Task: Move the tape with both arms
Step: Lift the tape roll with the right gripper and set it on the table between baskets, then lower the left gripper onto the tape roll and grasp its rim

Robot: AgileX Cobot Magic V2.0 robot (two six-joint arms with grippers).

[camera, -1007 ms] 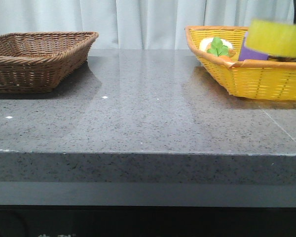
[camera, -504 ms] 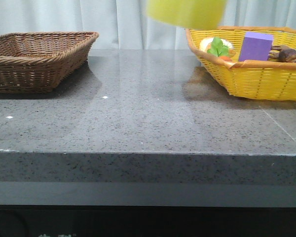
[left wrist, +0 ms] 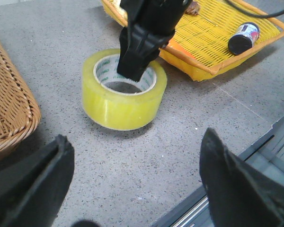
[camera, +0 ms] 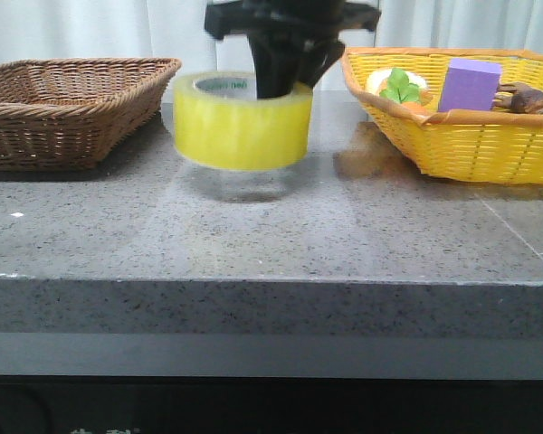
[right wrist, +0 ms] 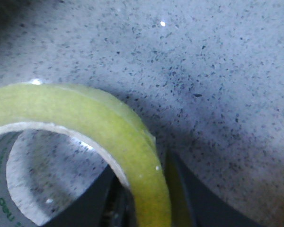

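Note:
The tape (camera: 242,127) is a thick yellow roll with a white, green-printed core, low over the middle of the grey table (camera: 271,235). It does not touch the table. My right gripper (camera: 281,77) comes down from above, shut on the roll's wall, one finger inside the core and one outside. The left wrist view shows the tape (left wrist: 123,97) and the right gripper (left wrist: 135,66) ahead of my left gripper (left wrist: 136,137), which is open and empty, short of the roll. In the right wrist view the tape (right wrist: 109,137) sits between the right gripper (right wrist: 146,189) fingers.
A brown wicker basket (camera: 63,99) stands at the left. A yellow basket (camera: 462,136) at the right holds a purple block (camera: 471,84), a green leafy item (camera: 400,86) and a dark bottle (left wrist: 244,38). The table's front edge (left wrist: 255,161) is near the left gripper.
The tape went left from above the yellow basket, across the top of the view, then down over the table's middle. The right gripper holding it has come into view.

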